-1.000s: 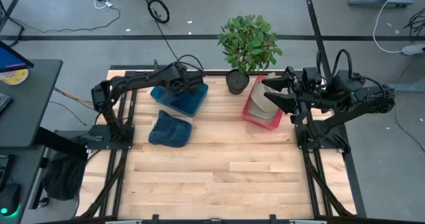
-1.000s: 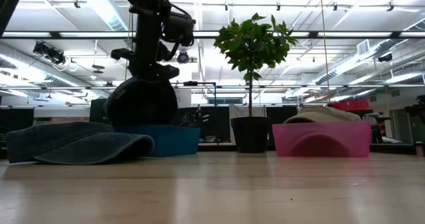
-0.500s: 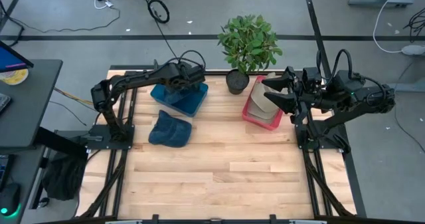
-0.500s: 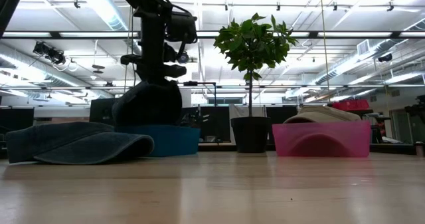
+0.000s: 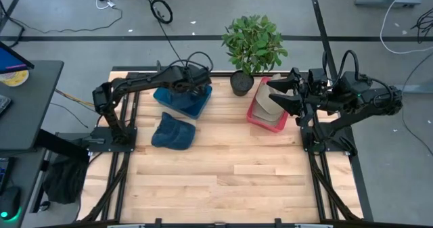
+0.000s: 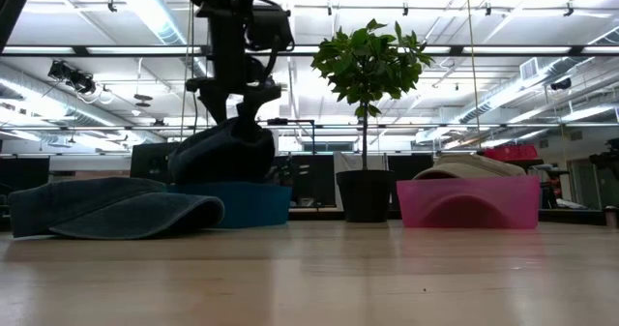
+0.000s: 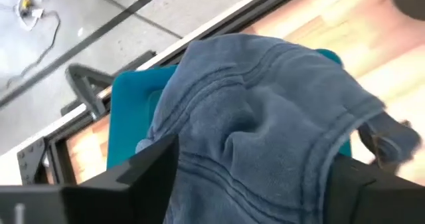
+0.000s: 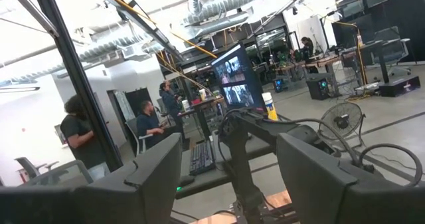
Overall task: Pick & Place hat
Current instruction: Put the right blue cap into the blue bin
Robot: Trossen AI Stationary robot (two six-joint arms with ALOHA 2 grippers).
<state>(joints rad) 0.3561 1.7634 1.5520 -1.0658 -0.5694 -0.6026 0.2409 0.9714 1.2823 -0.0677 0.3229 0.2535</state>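
Note:
A dark blue hat [image 7: 265,111] lies crumpled in the blue bin [image 5: 197,106] at the table's far left, bulging over its rim [image 6: 224,150]. My left gripper [image 7: 252,177] hangs open just above it, one finger on either side; in the low view [image 6: 244,99] I cannot see it touching. A second blue hat [image 5: 172,132] lies flat on the table in front of the bin. My right gripper [image 5: 279,93] waits open, off the table, above the pink bin [image 5: 259,116], which holds a beige hat [image 5: 270,103].
A potted plant [image 5: 252,49] stands at the far edge between the two bins, its pot [image 6: 366,195] close to both. The near half of the wooden table [image 5: 223,180] is bare. People and desks show in the room behind.
My left gripper has moved a little toward the table's right edge over the blue bin, then opened and let go of the dark blue hat. The hat, which hung bunched below the fingers, has dropped and slumped flatter onto the bin.

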